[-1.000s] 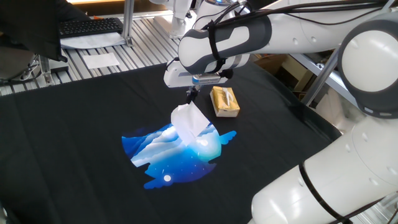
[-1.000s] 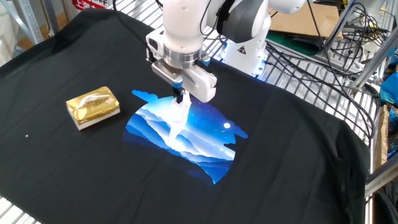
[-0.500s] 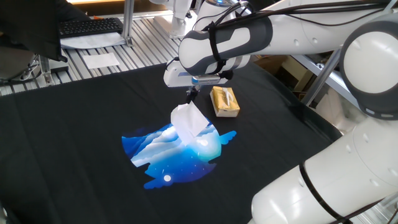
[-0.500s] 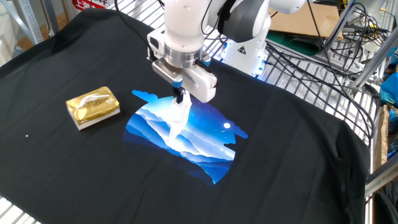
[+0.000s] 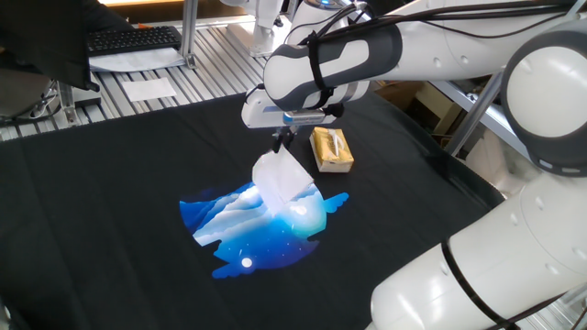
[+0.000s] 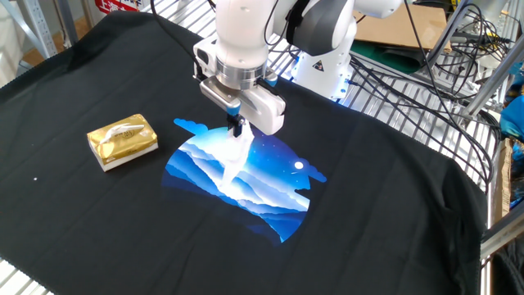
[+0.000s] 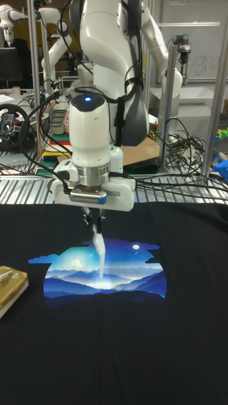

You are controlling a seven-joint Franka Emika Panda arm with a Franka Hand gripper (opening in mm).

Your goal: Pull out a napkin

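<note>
A thin white napkin hangs from my gripper, whose fingers are shut on its top corner. Its lower edge touches or nearly touches the blue mountain print on the black cloth. From the other side the napkin shows as a narrow strip under the gripper. In the tall view the napkin droops below the gripper. The yellow-tan box lies apart from the napkin, beside the gripper; it appears as the box and the box at the left in the other views.
A black cloth covers the table. A flat white sheet and a keyboard lie on the metal rack behind. Cables and the arm's base crowd the far side.
The gripper with the napkin has not visibly moved.
</note>
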